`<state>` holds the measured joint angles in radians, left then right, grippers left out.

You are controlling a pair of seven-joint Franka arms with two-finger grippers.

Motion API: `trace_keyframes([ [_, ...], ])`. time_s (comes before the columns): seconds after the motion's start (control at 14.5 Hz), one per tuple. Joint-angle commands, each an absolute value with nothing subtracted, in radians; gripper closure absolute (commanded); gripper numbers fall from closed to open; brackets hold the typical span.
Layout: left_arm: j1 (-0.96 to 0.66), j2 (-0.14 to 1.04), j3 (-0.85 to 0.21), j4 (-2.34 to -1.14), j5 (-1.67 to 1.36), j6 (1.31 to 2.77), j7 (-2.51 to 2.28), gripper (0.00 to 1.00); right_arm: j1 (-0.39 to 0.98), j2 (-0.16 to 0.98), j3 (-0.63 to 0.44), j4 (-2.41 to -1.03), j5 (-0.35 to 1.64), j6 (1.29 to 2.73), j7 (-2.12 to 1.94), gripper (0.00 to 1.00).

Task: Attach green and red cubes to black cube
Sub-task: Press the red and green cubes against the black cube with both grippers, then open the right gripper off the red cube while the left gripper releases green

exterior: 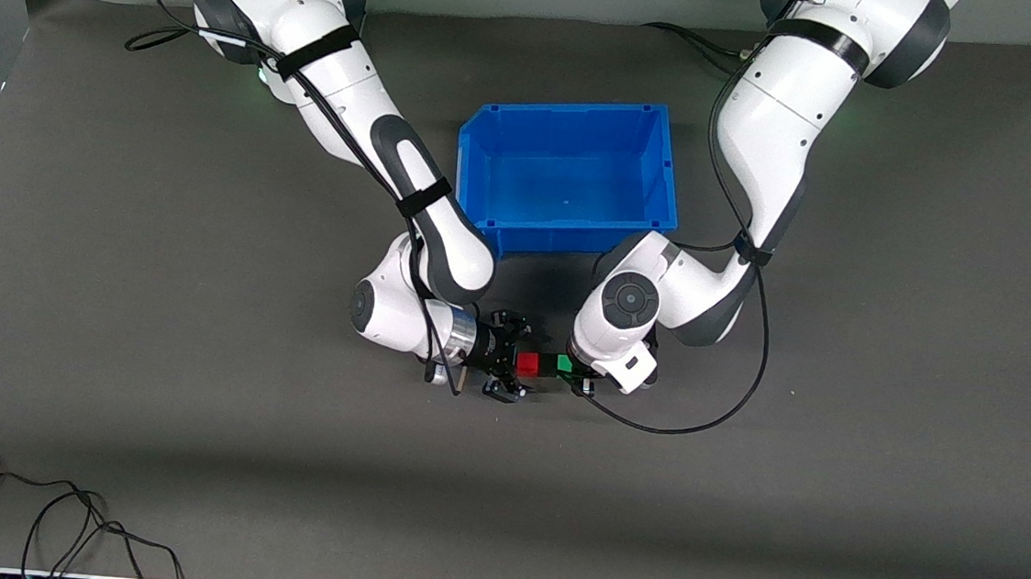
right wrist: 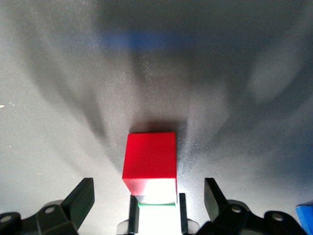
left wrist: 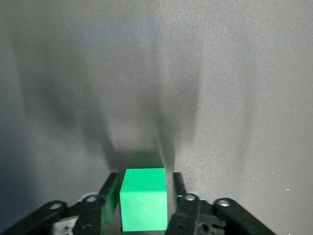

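Note:
The red cube [exterior: 527,362], the black cube [exterior: 546,364] and the green cube [exterior: 565,363] stand pressed together in a short row, nearer to the front camera than the blue bin. My left gripper [exterior: 571,374] is opening around the green cube [left wrist: 143,205], one finger on each side. My right gripper [exterior: 514,360] is open, its fingers spread wide on either side of the red cube [right wrist: 149,156] without touching it. In the right wrist view the black cube [right wrist: 139,198] shows only as a bright, washed-out strip between red and green [right wrist: 156,204].
The blue bin [exterior: 576,110] stands empty, farther from the front camera than the cubes, between the two arms. A loose black cable [exterior: 46,519] lies at the table's front edge toward the right arm's end. The left arm's cable [exterior: 680,422] loops beside the cubes.

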<state>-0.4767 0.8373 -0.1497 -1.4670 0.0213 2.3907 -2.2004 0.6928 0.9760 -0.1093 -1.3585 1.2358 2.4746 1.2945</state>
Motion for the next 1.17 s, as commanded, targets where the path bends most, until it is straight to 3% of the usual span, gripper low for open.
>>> trace_keyframes([
  [0.0, -0.485, 0.832, -0.140, -1.447, 0.031, 2.359, -2.232, 0.00, 0.704, 0.994, -0.118, -1.327, 1.255, 2.484, 1.315, 0.01],
  [0.34, -0.388, 0.619, -0.133, -1.465, 0.058, 2.036, -2.086, 0.00, 0.666, 0.948, -0.140, -1.313, 1.227, 2.453, 1.339, 0.01],
  [0.55, -0.305, 0.513, -0.132, -1.523, 0.077, 1.913, -1.823, 0.00, 0.596, 0.913, -0.170, -1.312, 1.120, 2.318, 1.338, 0.01],
  [0.83, -0.148, 0.327, -0.132, -1.663, 0.097, 1.829, -1.414, 0.00, 0.454, 0.845, -0.176, -1.310, 0.875, 2.120, 1.310, 0.00],
  [1.1, -0.002, 0.206, -0.132, -1.722, 0.106, 1.789, -1.081, 0.00, 0.339, 0.758, -0.181, -1.318, 0.707, 1.946, 1.142, 0.00],
])
